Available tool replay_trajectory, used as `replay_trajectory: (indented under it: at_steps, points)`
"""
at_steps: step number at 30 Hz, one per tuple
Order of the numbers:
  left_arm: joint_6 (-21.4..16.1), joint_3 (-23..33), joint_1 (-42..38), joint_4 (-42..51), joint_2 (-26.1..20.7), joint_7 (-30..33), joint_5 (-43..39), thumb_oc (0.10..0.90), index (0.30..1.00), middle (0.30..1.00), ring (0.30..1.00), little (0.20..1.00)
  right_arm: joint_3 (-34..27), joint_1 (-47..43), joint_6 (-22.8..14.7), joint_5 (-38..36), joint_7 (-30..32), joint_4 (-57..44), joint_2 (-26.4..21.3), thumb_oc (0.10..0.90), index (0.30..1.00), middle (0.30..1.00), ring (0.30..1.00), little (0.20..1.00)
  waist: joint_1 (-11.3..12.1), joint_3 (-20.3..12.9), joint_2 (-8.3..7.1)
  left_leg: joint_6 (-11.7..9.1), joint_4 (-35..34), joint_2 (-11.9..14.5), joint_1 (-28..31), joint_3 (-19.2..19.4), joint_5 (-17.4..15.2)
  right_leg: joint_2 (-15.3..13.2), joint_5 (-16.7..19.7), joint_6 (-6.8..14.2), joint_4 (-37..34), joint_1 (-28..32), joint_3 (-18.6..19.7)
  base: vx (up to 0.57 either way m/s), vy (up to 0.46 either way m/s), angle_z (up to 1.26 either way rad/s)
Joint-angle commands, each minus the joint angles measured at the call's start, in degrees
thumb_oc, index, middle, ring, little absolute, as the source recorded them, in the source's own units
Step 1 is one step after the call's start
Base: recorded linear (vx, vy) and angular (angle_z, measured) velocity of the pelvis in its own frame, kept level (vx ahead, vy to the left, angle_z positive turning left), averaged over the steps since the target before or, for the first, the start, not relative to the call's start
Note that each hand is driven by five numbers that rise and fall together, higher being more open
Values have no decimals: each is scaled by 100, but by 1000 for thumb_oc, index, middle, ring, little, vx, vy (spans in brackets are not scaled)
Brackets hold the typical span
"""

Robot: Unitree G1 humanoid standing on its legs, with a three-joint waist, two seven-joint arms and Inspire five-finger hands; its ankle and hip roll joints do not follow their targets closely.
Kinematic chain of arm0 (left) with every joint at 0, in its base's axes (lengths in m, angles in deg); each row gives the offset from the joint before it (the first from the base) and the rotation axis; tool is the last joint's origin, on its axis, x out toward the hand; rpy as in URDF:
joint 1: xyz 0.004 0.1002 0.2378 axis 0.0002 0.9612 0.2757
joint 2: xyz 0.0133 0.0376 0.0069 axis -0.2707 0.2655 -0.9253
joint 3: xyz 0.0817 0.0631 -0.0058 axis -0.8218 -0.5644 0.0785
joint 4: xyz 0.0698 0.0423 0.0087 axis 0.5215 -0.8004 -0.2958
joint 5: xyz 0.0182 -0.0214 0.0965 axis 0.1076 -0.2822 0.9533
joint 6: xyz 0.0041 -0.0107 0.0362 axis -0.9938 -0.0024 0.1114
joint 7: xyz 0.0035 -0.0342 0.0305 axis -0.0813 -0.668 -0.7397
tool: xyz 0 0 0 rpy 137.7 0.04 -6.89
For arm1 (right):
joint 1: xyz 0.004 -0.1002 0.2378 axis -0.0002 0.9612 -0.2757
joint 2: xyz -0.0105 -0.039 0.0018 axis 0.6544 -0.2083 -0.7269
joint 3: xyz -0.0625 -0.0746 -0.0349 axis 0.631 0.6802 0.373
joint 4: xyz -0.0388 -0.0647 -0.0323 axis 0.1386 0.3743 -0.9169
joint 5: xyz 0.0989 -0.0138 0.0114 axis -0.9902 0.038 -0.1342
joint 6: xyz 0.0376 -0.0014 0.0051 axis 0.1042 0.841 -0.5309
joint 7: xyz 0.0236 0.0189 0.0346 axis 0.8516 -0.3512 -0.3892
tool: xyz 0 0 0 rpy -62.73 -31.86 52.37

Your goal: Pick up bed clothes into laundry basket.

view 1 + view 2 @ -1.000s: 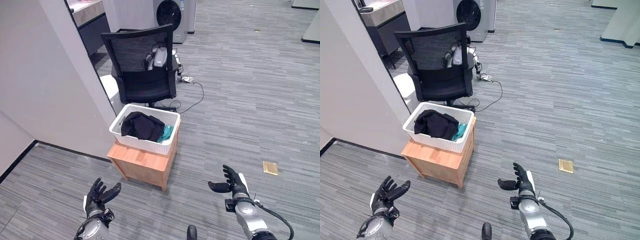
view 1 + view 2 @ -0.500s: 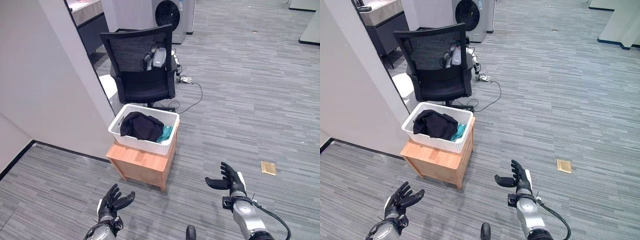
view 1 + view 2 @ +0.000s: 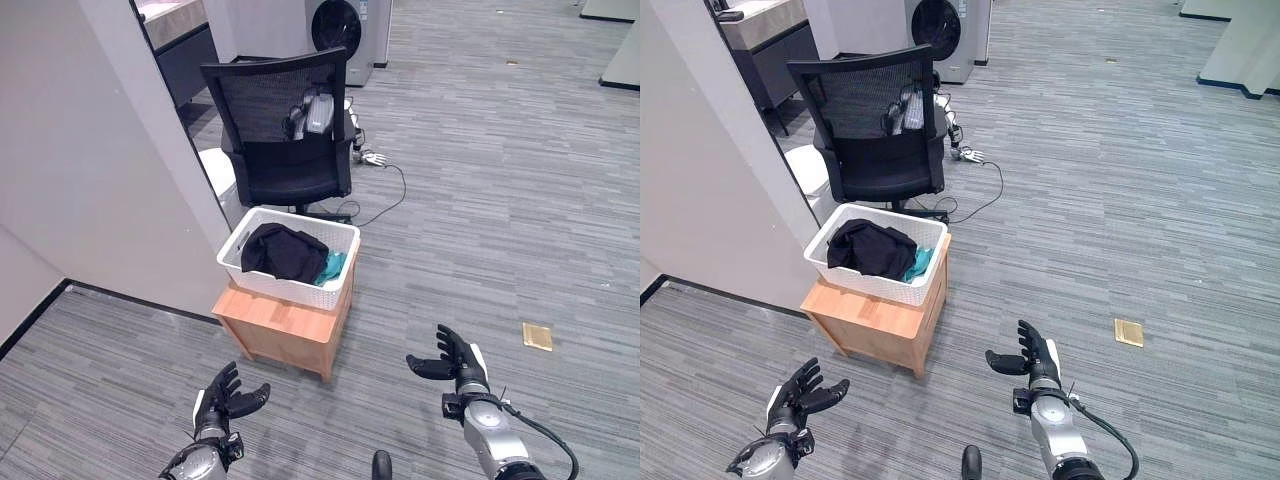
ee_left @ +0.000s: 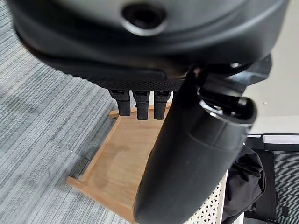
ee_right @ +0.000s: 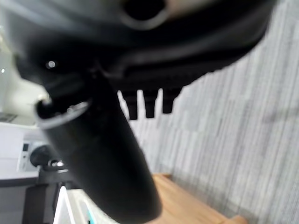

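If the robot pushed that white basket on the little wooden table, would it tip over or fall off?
It would probably slide rather than tip: the white basket is wide, low and sits flat. It looks light, plastic mesh holding only soft dark clothes, so a gentle push should move it. It nearly fills the wooden table, so a hard shove might send it off an edge.

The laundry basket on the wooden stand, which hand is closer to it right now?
Left, though not by much. The left hand hangs open below the laundry basket and its wooden stand; the right hand is open, off to the basket's right.
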Motion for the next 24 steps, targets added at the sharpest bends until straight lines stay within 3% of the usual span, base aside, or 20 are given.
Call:
replay_trajectory:
  at_steps: [1,2,3,4,5,7,8,11,12,13,14,15,16,18,19,20,21,22,23,24]
  points:
    - [-393,15,-490,580,-641,66,256,800,900,900,900,900,-141,-281,-522,135,28,-552,-63,800,900,900,900,900,68,-124,-336,2,-10,-20,-433,-21,122,-387,-1113,458,449,628,45,-99,5,3]
    - [-395,3,-521,690,-675,74,271,800,900,900,900,900,-134,-297,-514,182,27,-606,-77,800,900,900,900,900,56,-13,-309,30,-10,-9,-440,-64,168,-366,-1180,466,861,395,60,-190,-18,15]
    - [-400,19,-643,871,-776,146,278,800,900,900,900,900,-127,-319,-516,293,66,-773,-96,800,900,900,900,900,-13,209,-271,42,18,-43,-558,-411,266,-206,-1421,608,1625,2,460,-173,-35,28]
    - [-407,30,-673,982,-805,162,266,800,900,900,900,900,-144,-320,-489,368,74,-915,-107,800,900,900,900,900,-74,242,-252,27,16,-89,-643,-644,321,-94,-1539,649,1854,-114,922,-132,-40,57]
    - [-404,32,-676,985,-804,163,267,800,900,900,900,900,-145,-323,-486,369,75,-918,-107,800,900,900,900,900,-70,220,-248,22,8,-83,-678,-642,350,-89,-1504,650,1837,-147,925,-30,-62,111]
    - [-427,33,-776,1041,-863,184,261,800,900,900,900,900,-167,-302,-498,481,88,-1133,-170,800,900,900,900,900,-116,264,-222,-70,27,-144,-873,-1041,471,122,-1640,598,1986,-131,2018,-109,-165,146]
    - [-526,4,-968,1053,-895,186,208,800,900,900,900,900,-192,-391,-549,564,135,-1328,-323,800,900,900,900,900,-101,360,-184,-272,34,-142,-1155,-1308,629,172,-1756,495,1809,-84,2605,-159,-197,126]
    - [-643,43,-1013,1112,-911,196,95,800,900,900,900,900,-200,-569,-629,543,174,-1452,-433,800,900,900,900,900,-12,392,-155,-433,37,-136,-1550,-1497,853,113,-1855,330,1276,123,2519,-230,-387,127]
    - [-725,183,-960,1101,-841,245,-52,800,900,900,900,900,-97,-822,-675,524,149,-1459,-490,800,900,900,900,900,54,395,-102,-521,26,-237,-1945,-1748,1051,209,-1868,215,863,300,2487,-209,-340,136]
    - [-734,275,-919,1141,-822,235,-112,800,900,900,900,900,-65,-882,-659,574,121,-1534,-582,800,900,900,900,900,106,417,-82,-580,9,-262,-2119,-1710,1101,275,-1773,172,738,307,2496,-268,-455,149]
    - [-772,348,-836,1116,-776,240,-194,800,900,900,900,900,-22,-927,-664,591,99,-1575,-659,800,900,900,900,900,103,470,-118,-546,51,-384,-2173,-1634,933,299,-1783,121,748,333,2483,-258,-262,132]
    - [-744,378,-852,972,-738,236,-257,800,900,900,900,900,21,-996,-669,588,82,-1619,-695,800,900,900,900,900,37,512,-128,-477,119,-354,-2109,-1378,772,363,-1724,114,782,289,2478,-175,-181,127]
    - [-744,379,-853,971,-738,236,-258,800,900,900,900,900,21,-998,-669,587,82,-1618,-696,800,900,900,900,900,38,512,-125,-479,118,-349,-2112,-1378,773,367,-1719,114,781,286,2479,-268,-151,134]
    - [-669,390,-748,925,-751,201,-278,800,900,900,900,900,89,-946,-606,622,99,-1659,-738,800,900,900,900,900,-99,555,-217,-288,782,-216,-1884,-592,498,231,-1626,122,787,166,2132,-456,-240,157]
    - [-647,375,-703,812,-760,162,-267,800,900,900,900,900,96,-929,-626,572,139,-1706,-744,800,900,900,900,900,-280,536,-318,-254,1545,-4,-1623,102,80,-43,-1420,122,708,-29,1427,-616,-345,207]
    - [-637,407,-671,864,-781,139,-302,800,900,900,900,900,68,-888,-613,573,136,-1747,-749,800,900,900,900,900,-360,491,-334,-265,1745,120,-1409,382,-41,-136,-1349,122,620,-50,1084,-713,-475,271]
    - [-560,469,-545,974,-815,84,-322,800,900,900,900,900,-68,-712,-594,600,157,-1726,-768,800,900,900,900,900,-605,305,-322,-289,1980,582,-761,1221,-208,-254,-1294,118,571,-146,238,-347,-279,266]
    - [-559,469,-544,975,-815,84,-322,800,900,900,900,900,-67,-711,-594,600,157,-1727,-768,800,900,900,900,900,-611,302,-323,-289,1977,580,-764,1216,-204,-257,-1294,118,570,-147,234,-346,-254,304]
    - [-534,466,-547,980,-835,61,-331,800,900,900,900,900,-138,-641,-572,611,165,-1738,-789,800,900,900,900,900,-724,230,-303,-350,1932,805,-430,1592,-215,-295,-1300,112,627,-208,-153,-290,-161,263]
    - [-451,383,-578,942,-883,10,-280,800,900,900,900,900,-266,-443,-528,627,173,-1794,-819,800,900,900,900,900,-862,126,-194,-515,1437,1056,-5,2148,-213,-430,-1360,104,823,-274,-1005,-294,-166,176]
